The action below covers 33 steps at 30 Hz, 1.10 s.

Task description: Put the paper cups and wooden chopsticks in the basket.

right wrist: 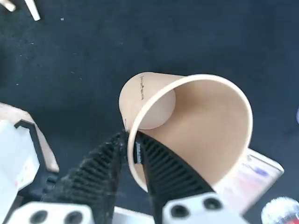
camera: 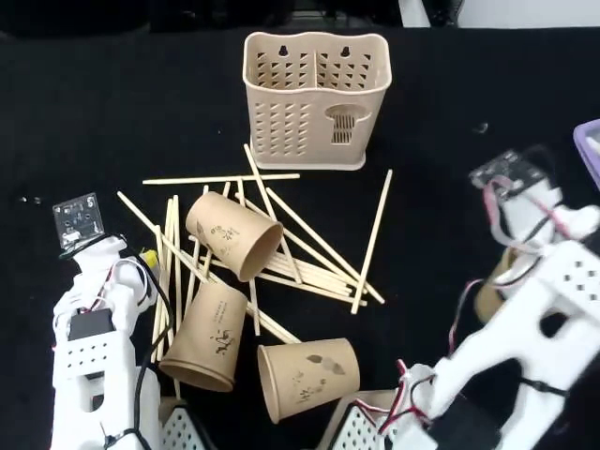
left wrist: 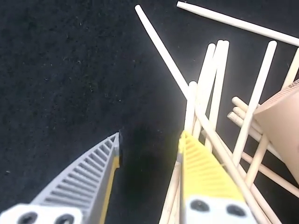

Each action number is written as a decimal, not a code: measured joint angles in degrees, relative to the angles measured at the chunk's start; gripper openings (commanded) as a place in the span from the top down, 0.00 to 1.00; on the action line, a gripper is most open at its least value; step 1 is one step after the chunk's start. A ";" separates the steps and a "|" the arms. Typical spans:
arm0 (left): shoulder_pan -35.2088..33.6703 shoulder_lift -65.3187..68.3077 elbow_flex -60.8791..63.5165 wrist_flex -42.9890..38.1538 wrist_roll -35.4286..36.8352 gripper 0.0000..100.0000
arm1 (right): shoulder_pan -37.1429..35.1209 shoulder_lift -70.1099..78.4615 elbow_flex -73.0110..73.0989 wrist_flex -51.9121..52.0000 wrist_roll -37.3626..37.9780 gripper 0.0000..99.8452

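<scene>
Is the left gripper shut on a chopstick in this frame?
No. The left gripper stands open over bare black table, with the chopsticks beside its yellow finger, not in the gap.

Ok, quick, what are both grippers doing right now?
Left gripper: open, empty, at the chopsticks.
Right gripper: closed on a paper cup, pinching its rim.
</scene>
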<state>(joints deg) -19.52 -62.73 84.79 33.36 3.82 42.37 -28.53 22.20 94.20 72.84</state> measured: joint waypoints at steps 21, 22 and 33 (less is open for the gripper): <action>0.00 0.00 0.00 0.00 0.00 0.79 | -5.45 -42.37 31.65 -19.60 -11.16 0.99; 0.00 0.00 0.00 0.00 0.00 0.79 | -7.38 -43.52 28.66 -18.64 -13.63 0.99; 0.00 -0.18 1.41 -0.09 0.00 0.79 | -37.89 -27.25 -18.90 -15.03 -43.34 0.99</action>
<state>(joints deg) -19.52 -62.90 86.20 33.27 3.82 4.48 -55.78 3.30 79.16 29.49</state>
